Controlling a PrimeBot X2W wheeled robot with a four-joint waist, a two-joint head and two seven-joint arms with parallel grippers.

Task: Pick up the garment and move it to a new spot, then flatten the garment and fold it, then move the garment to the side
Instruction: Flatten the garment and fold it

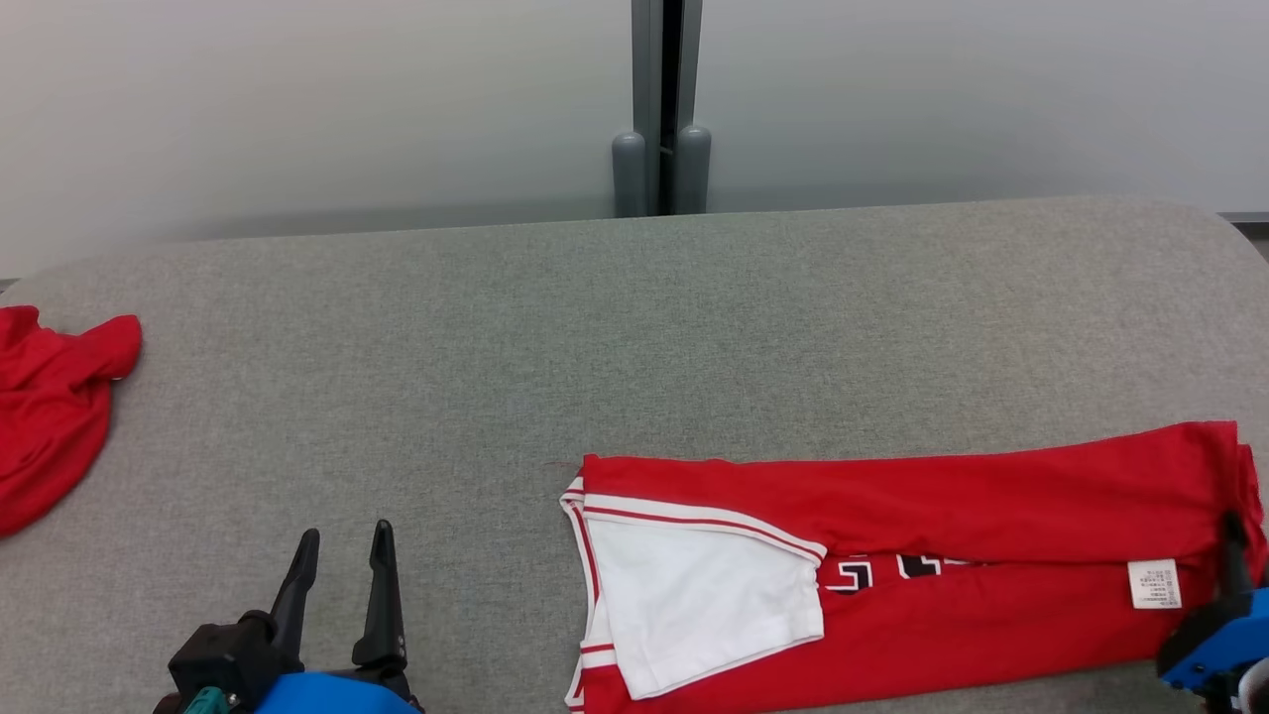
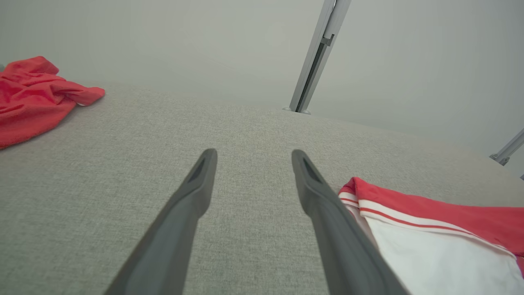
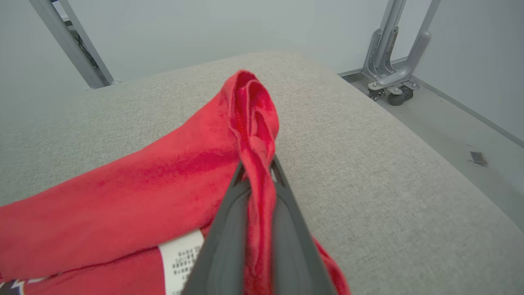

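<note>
On the grey worktop [image 1: 634,327], you've got the red garment [image 1: 991,496] stretched along the near edge, your right gripper [image 3: 257,164] clamped on its right end, your left gripper [image 1: 346,531] spread wide beside its left end.

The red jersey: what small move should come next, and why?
Probably lift the pinched end slightly and carry it leftward over the jersey. The right gripper is shut on its bunched right end, the jersey lies in a long strip, and the left gripper is open.
</note>
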